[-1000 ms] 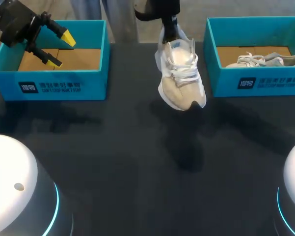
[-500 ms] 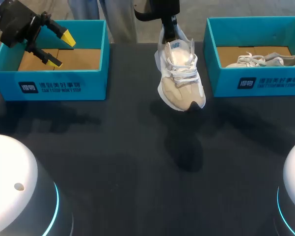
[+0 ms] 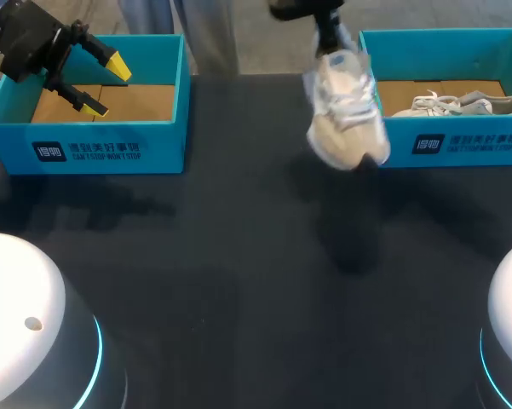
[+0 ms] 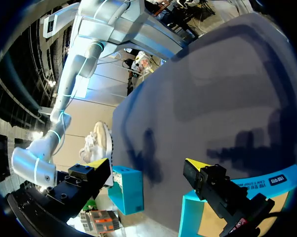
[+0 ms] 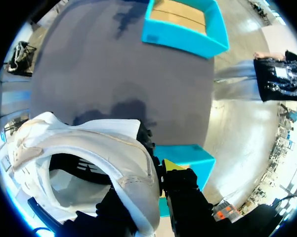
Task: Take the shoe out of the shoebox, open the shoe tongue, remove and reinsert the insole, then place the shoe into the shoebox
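— Dark surface (image 3: 238,256), with two teal boxes along the far edge. What has the right hand (image 3: 327,38) got?
— It is clamped on the heel of the shoe (image 3: 348,115). The wrist view shows the heel collar pinched between its fingers. The shoe hangs toe down, clear of the surface, with its shadow on the dark top nearer to us.
— Where is that, measured against the boxes?
— Just by the left wall of the right shoebox (image 3: 460,143), overlapping it in the head view. A second shoe (image 3: 460,104) lies inside that box.
— And the left hand (image 3: 103,85)?
— Its fingers are apart and grip nothing. It hangs over the left shoebox (image 3: 85,152) at the far left, well apart from the shoe. The box's brown cardboard floor shows beneath the yellow tips.
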`<control>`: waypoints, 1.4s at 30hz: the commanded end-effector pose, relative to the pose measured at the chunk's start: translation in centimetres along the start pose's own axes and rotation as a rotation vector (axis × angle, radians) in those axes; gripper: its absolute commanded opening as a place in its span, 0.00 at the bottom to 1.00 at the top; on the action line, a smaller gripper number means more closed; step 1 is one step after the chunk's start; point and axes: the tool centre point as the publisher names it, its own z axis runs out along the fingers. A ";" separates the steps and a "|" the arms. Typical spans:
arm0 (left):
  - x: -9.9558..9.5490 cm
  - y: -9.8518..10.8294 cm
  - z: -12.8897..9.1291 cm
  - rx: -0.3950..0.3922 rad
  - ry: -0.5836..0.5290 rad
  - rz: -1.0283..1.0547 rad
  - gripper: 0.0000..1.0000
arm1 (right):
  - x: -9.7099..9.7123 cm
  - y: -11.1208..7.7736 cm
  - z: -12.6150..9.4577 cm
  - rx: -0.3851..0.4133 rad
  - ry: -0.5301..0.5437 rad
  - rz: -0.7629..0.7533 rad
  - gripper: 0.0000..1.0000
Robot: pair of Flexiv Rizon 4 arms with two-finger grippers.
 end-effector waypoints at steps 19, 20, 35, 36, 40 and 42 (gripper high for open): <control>0.0 0.0 -0.1 0.001 0.003 0.000 1.00 | -10.0 -16.7 6.1 0.003 -0.012 0.019 0.00; 0.0 0.0 -0.1 0.001 0.003 0.000 1.00 | -10.3 -17.1 6.2 0.003 -0.013 0.020 0.00; 0.0 0.0 -0.1 0.001 0.003 0.000 1.00 | -11.7 -18.8 6.9 -0.001 -0.003 -0.011 0.00; 0.0 0.0 -0.1 0.001 0.003 0.000 1.00 | -11.7 -18.8 6.9 -0.001 -0.003 -0.011 0.00; 0.0 0.0 -0.1 0.001 0.003 0.000 1.00 | -11.7 -18.8 6.9 -0.001 -0.003 -0.011 0.00; 0.0 0.0 -0.1 0.001 0.003 0.000 1.00 | -11.7 -18.8 6.9 -0.001 -0.003 -0.011 0.00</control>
